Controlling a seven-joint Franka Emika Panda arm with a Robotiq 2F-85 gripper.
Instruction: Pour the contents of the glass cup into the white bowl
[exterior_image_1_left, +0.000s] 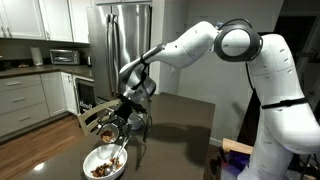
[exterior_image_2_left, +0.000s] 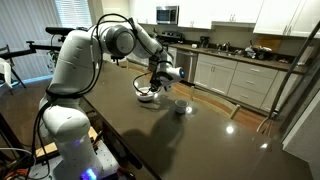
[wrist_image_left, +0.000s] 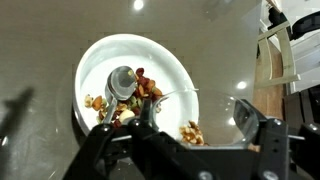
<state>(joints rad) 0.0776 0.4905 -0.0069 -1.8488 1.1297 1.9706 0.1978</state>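
We see a white bowl (wrist_image_left: 120, 55) with brown and orange pieces (wrist_image_left: 148, 88), a clear glass cup (wrist_image_left: 180, 110), a black end effector (wrist_image_left: 180, 135) at six o'clock, and a dark glossy worktop (wrist_image_left: 40, 50).

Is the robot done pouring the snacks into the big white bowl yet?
Not quite. Done: the gripper has the glass cup lifted over the white bowl, where brown pieces lie beside a spoon. In hand: the pour itself. Left: a few pieces seem to sit inside the glass, so it likely needs tipping further.
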